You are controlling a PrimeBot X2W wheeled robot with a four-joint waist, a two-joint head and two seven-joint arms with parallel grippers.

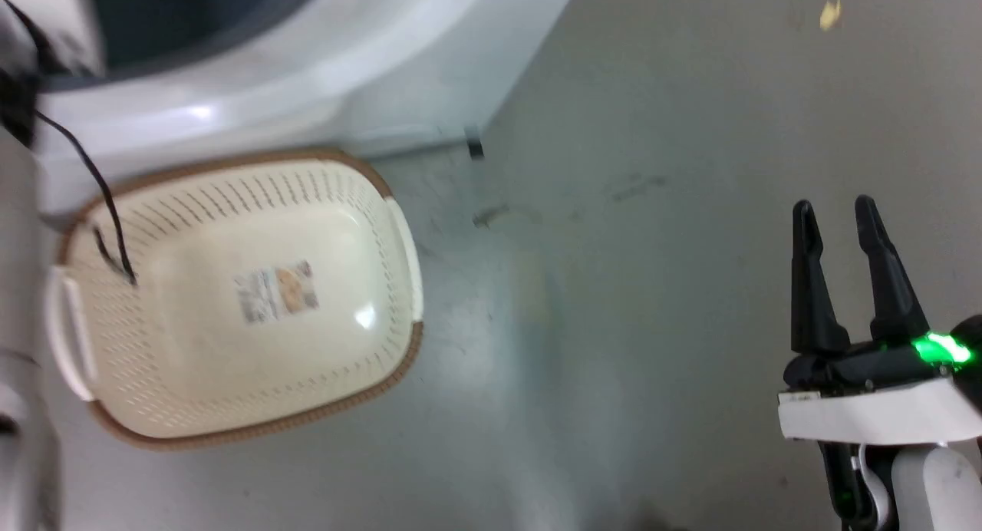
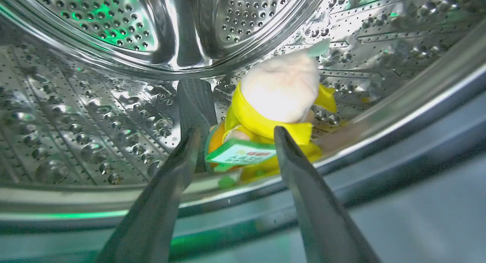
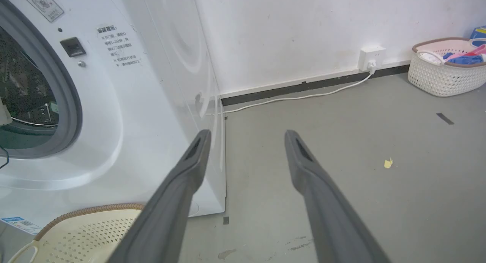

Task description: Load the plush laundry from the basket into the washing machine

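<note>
A grey floor ran up to a white wall edged with a black skirting strip. A white socket sat low on the wall, and a white cable trailed from it along the skirting. By the wall stood a white woven basket holding pink and blue cloth, perhaps clothes. A yellow scrap and a dark tape strip lay apart on the floor.

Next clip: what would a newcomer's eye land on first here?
The yellow-collared plush doll lying in the shiny steel drum, just beyond the open left gripper in the left wrist view. Next, in the head view, the cream basket before the washing machine, its bottom bare but for a label sticker, and the right gripper open at lower right.
</note>
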